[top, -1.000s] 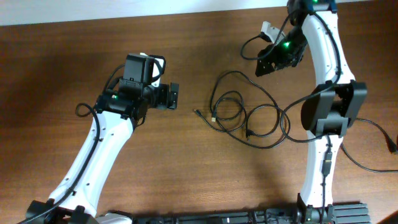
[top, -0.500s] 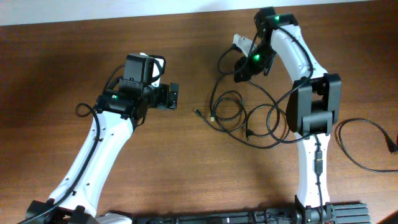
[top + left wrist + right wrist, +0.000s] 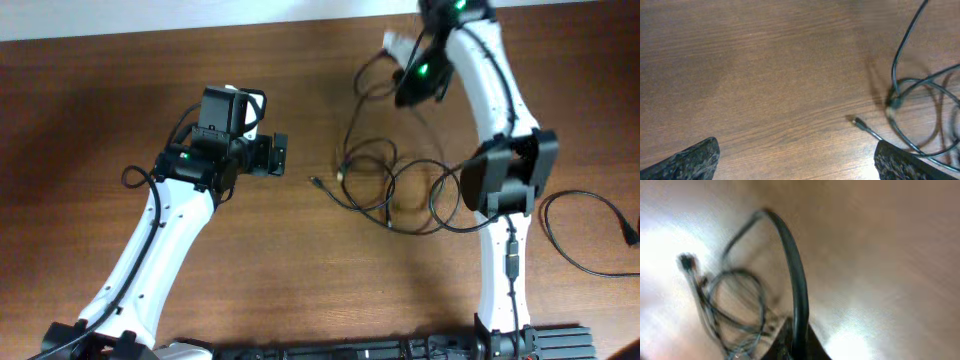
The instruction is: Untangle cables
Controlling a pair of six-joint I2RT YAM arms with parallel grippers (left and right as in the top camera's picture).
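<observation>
Right gripper (image 3: 404,93) clamped on one strand of thin black flexible cables (image 3: 388,190), looped at overhead frame centre. Left gripper (image 3: 279,155) spread, empty. Cords judged light, limp; best gripped near plug (image 3: 316,182).

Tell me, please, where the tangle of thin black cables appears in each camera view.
Overhead: thin black cables right of centre.
Left wrist: right edge.
Right wrist: blurred loops lower left, one strand arching from bottom centre.
Shared landmark: loose plug end left of the tangle; unclear in right wrist.
</observation>
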